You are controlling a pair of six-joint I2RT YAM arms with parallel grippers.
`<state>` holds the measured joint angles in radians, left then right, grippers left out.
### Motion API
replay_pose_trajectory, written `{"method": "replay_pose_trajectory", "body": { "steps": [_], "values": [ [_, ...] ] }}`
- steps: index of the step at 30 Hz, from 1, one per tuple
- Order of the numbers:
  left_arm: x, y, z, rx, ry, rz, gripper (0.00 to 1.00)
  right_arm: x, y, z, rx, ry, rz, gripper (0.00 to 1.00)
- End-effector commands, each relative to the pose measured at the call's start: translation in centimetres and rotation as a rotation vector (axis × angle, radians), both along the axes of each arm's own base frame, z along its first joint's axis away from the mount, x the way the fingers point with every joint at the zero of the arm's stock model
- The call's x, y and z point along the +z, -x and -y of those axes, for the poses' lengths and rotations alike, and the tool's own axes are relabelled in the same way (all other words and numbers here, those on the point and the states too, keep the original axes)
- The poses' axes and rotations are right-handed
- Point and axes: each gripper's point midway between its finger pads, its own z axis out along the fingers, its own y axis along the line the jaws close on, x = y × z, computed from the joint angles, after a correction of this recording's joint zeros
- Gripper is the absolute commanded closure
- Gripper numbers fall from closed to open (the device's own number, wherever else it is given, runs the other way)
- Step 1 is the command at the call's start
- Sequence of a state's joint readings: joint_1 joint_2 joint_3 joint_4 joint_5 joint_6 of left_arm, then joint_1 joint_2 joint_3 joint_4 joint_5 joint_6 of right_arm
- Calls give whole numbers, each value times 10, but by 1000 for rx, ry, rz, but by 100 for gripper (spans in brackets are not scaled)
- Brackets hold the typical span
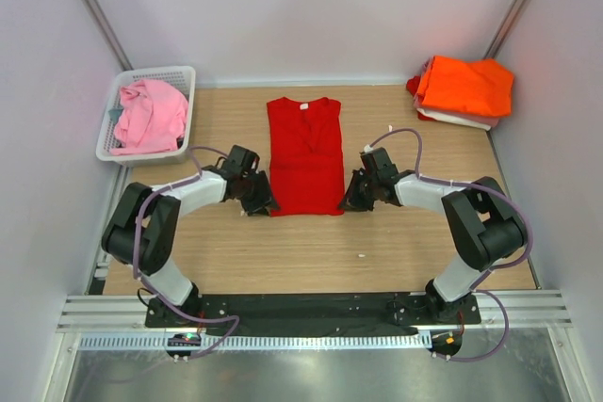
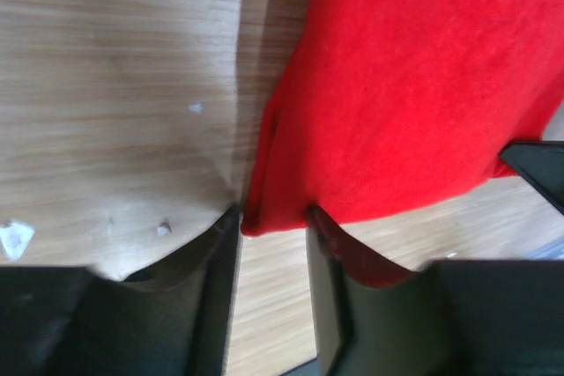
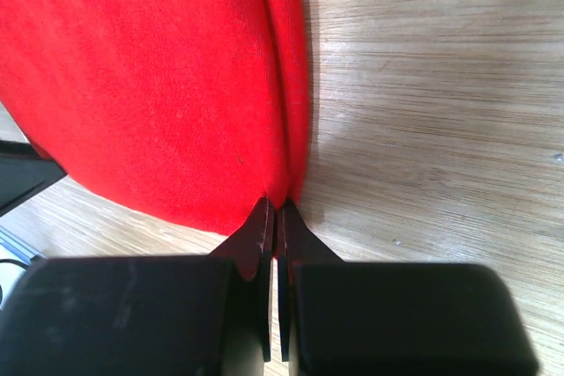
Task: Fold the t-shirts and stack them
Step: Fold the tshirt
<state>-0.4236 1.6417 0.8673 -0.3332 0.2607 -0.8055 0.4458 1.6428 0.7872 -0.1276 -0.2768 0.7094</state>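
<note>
Right gripper pinches the near right corner of the red t-shirt. Left gripper straddles its near left corner, jaws apart. The shirt lies sleeves-folded, centre of the table. Likely next: left closes, then both carry the hem far.

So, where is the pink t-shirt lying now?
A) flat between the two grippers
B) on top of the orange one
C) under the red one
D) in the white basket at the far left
D: the pink t-shirt sits bunched inside the white basket.
</note>
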Motion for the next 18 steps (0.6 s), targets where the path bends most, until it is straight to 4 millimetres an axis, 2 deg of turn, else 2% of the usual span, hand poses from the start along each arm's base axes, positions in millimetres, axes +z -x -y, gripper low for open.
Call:
{"method": "replay_pose_trajectory", "body": {
  "steps": [1,3,4,5,10,12,13,14,15,16,17,18],
  "values": [
    [-28,8,-2,8,-35,-28,65,-1,7,3,13,13,-3,99],
    [-31,9,-2,17,-34,-30,78,-2,7,3,15,15,-5,99],
    [-31,8,-1,18,-31,-25,94,-2,8,4,18,16,-7,99],
    [-32,8,-1,18,-31,-25,100,-1,9,4,18,16,-7,99],
    [-25,15,3,-2,-19,-17,100,7,19,9,26,18,4,99],
    [-14,23,6,-10,-8,-5,100,14,28,15,26,28,14,99],
    [-11,30,4,-13,-14,-13,100,17,32,16,26,29,17,99],
    [1,37,10,-36,4,12,100,14,42,21,23,40,-3,99],
    [4,44,10,-46,0,18,100,26,44,22,17,32,30,99],
    [6,54,8,-48,-15,1,100,26,54,20,31,35,27,99],
    [19,61,12,-65,-3,29,100,29,62,21,37,47,20,99],
    [19,72,6,-65,-29,11,100,40,66,20,28,45,48,99]
  ]
}}
